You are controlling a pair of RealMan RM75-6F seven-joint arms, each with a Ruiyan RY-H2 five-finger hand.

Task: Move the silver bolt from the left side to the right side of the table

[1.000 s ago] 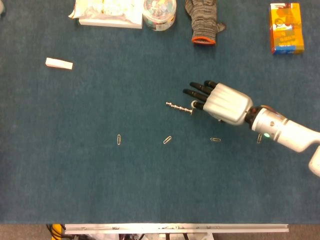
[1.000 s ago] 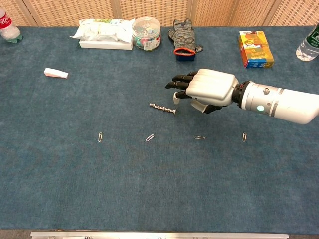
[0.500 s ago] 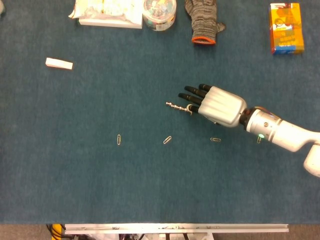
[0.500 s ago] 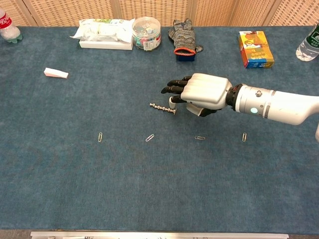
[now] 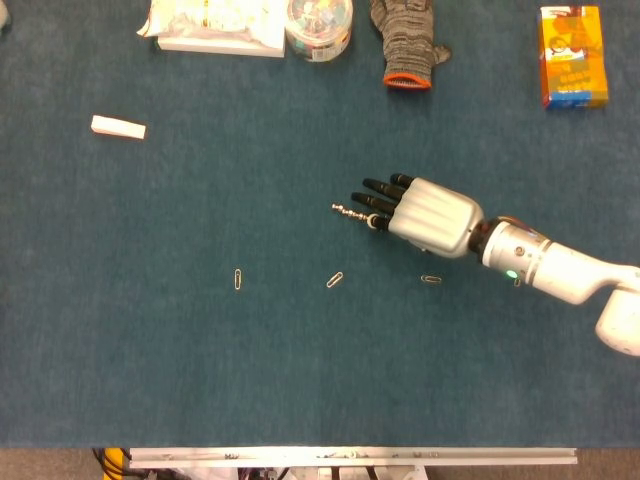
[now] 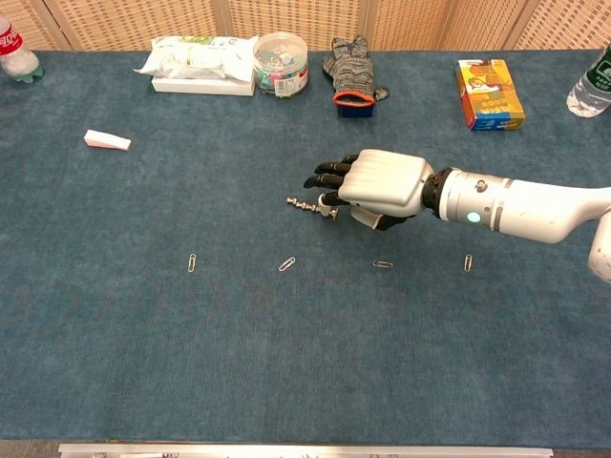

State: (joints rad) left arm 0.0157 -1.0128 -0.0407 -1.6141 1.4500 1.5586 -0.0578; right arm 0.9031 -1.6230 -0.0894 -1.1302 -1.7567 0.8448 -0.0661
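The silver bolt (image 5: 349,212) (image 6: 305,204) lies flat on the blue table near the middle, its head end pointing right. My right hand (image 5: 425,215) (image 6: 377,179) hovers palm down just right of it, arm reaching in from the right. Its dark fingers (image 5: 375,196) are stretched out leftward over the bolt's head end and cover it. Nothing shows between the fingers as gripped, and the bolt still rests on the cloth. My left hand appears in neither view.
Four paper clips (image 5: 238,279) (image 5: 335,280) (image 5: 431,279) lie in a row nearer the front. A white block (image 5: 118,127) sits far left. Along the back edge are a packet (image 5: 215,25), a round tub (image 5: 318,25), a grey glove (image 5: 405,45) and an orange box (image 5: 572,57).
My right hand has slid left and slightly down, so its fingers now cover the bolt's head end. The bolt has not moved.
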